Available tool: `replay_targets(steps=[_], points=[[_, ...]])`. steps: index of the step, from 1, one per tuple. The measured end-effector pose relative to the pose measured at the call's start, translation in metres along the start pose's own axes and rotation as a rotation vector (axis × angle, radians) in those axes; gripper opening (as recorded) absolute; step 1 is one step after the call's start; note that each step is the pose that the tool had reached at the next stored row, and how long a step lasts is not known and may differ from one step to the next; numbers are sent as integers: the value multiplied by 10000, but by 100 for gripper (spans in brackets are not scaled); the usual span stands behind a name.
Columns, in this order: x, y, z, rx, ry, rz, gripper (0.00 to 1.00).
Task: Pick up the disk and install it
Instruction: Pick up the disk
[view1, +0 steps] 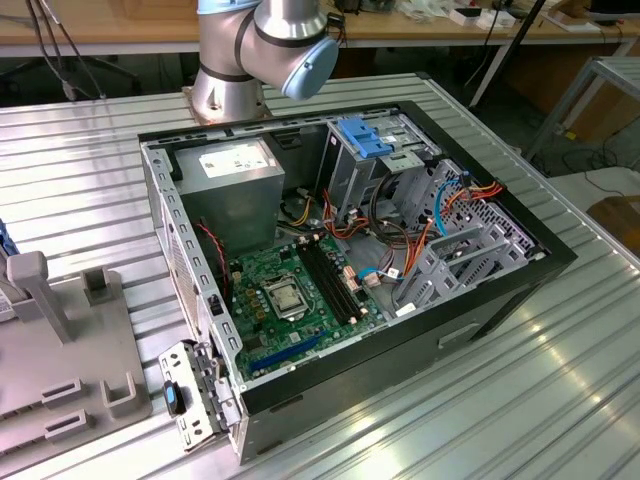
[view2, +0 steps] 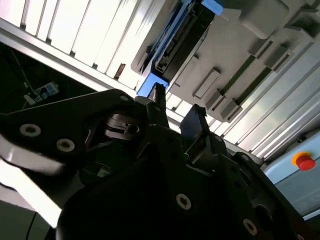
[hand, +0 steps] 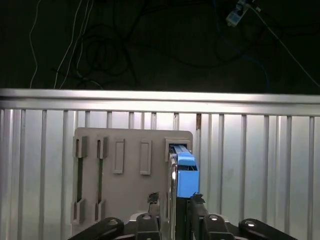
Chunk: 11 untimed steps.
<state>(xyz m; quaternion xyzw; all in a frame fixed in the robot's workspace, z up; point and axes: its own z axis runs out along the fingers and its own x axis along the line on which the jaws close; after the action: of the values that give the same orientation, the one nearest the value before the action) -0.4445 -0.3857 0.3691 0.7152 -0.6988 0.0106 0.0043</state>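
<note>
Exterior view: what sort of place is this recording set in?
Probably a robotics lab or workshop: a robot arm is mounted on a ribbed metal table beside an open PC case, with a grey fixture nearby and workbenches behind.

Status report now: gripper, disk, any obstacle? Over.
Gripper open, jaws aimed at the disk, not closed on it. Disk on edge in the grey holder. Nothing seen between jaws and disk.

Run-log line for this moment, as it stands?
claw: open, close to disk, not gripping | disk: on edge in grey holder | computer case: open, disk not installed
</note>
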Motion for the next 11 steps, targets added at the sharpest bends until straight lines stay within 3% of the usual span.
replay_targets(steps=[4,8,11], points=[[-4,54,56,112,0,-19,60],[-47,55,139,137,2,-31,78],[-68,54,198,146,3,-46,78]])
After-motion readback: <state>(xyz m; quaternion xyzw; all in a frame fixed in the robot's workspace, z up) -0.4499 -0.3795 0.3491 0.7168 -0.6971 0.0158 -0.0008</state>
